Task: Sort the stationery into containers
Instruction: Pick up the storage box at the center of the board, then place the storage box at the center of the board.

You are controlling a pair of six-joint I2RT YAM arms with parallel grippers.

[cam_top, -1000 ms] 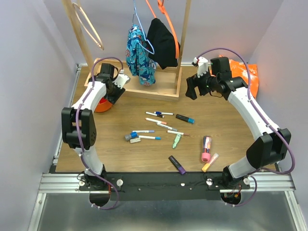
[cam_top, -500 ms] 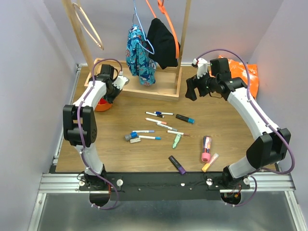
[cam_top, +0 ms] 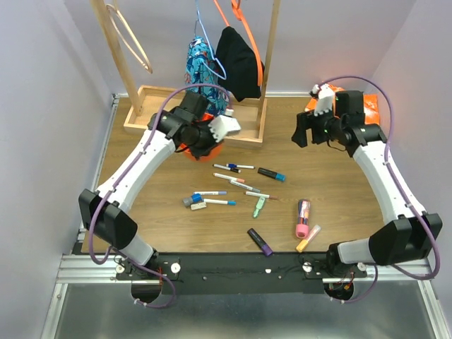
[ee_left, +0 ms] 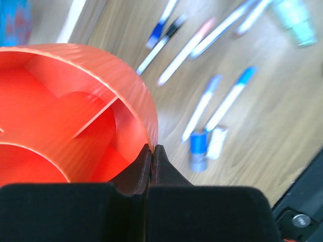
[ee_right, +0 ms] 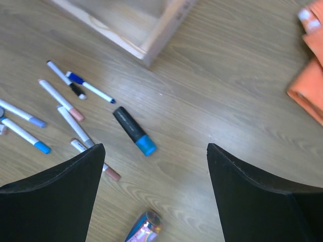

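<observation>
1. Change over the last second: the left arm has swung from the 10 o'clock corner of the counter (cam_top: 339,205) to its centre rear, and the orange cup (ee_left: 75,111) has come with it. The cup no longer sits beside the wooden tray (cam_top: 141,123). The right arm has drawn back toward 2 o'clock, nearer the orange bag (cam_top: 371,113). The loose stationery has not moved.
2. Left hand (ee_left: 151,161): the fingers are together on the cup's wall at the rim, one inside and one outside. The compartments in view between the dividers are empty. The cup looks to be carried clear of the counter, but its base is hidden.
3. Governing relation: in the top view the stationery lies at 5 to 6 o'clock from the cup. Nearest is a pair of thin pens (cam_top: 233,167), just beside the cup at 5 o'clock. Their long axes run close to the 9-to-3 line, as do the blue-capped pens (cam_top: 215,198) further on at 6 o'clock.
4. Right hand (cam_top: 305,133): the fingers are wide apart, holding and touching nothing, above the counter. The black highlighter with a blue cap (ee_right: 133,131) lies at 7 o'clock from it in the top view, with its axis roughly 10-to-4. This free hand is the nearer one to it, and to the pink highlighter (cam_top: 303,217).
5. Assessment: nothing is sorted yet. Setting the cup down comes next, and the risk is landing it on that pen pair.
</observation>
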